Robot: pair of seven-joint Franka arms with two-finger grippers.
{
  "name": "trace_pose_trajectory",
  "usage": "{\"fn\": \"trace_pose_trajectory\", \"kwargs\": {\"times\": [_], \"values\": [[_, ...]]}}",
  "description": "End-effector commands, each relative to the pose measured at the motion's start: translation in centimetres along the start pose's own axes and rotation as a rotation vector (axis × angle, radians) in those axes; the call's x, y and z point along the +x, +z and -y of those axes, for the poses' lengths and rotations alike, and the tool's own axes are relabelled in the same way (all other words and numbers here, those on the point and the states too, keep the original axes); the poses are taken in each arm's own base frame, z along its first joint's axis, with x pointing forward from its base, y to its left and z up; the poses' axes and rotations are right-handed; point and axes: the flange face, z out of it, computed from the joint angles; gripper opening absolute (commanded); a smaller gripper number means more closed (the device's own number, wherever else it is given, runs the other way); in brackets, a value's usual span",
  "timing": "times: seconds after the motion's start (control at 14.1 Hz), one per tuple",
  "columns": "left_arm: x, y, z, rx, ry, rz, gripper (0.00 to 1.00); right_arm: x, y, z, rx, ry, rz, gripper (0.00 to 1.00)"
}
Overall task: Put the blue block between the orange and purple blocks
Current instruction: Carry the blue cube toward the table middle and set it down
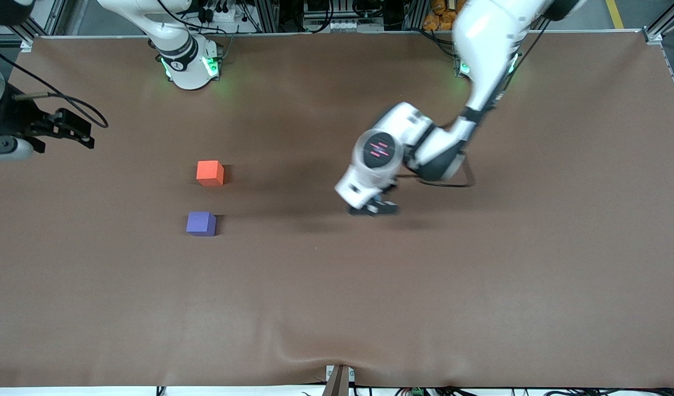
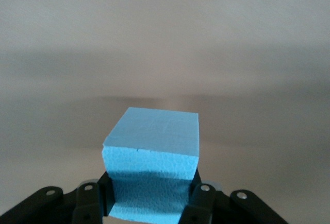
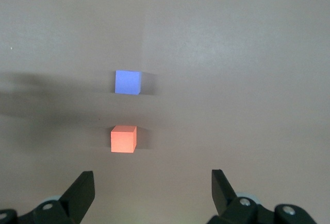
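Centre frame: left gripper (image 1: 373, 209) clamped on blue block (image 2: 152, 157). Right gripper (image 3: 152, 190) waits, spread. Narrow orange block (image 1: 210, 172)–purple block (image 1: 201, 223) gap risks knocking either.

**A:** Left arm?

**B:** I have it reaching from its base at the top of the front view. The elbow is bent and the wrist is folded down near frame centre. The left gripper (image 1: 372, 209) is low and points down. Its fingers (image 2: 203, 201) are clamped on the blue block (image 2: 152, 147), one on each side, in the lower middle of the wrist view.

**A:** Right arm?

**B:** Waiting. Its base is at the top too, and the arm runs out of frame. I see the wrist come back in at the frame's edge, upper part, on that arm's own end. The right gripper (image 1: 86, 133) points almost straight down, fingers spread wide with nothing between them.
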Motion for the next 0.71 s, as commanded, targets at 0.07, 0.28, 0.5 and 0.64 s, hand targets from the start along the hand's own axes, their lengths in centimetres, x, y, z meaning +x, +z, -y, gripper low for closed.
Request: {"fn": "trace_pose_trajectory", "kwargs": {"times": [0.07, 0.28, 0.5, 0.64], "values": [[-3.6, 4.1, -6.6, -0.005, 0.021, -0.002, 0.11, 1.0, 1.0, -0.2, 0.005, -0.001, 0.020, 1.00], [-3.7, 5.4, -6.9, 0.039, 0.000, -0.052, 0.99, 1.2, 1.4, 0.2, 0.020, 0.011, 0.027, 1.00], [-3.3, -0.3, -6.4, 0.004, -0.009, -0.116, 1.00, 2.6, 4.7, 1.2, 0.123, 0.010, 0.086, 1.00], [-2.0, -8.4, -4.2, -0.050, -0.037, -0.215, 1.00, 3.2, 6.0, 2.8, 0.134, -0.009, 0.092, 1.00]]}}
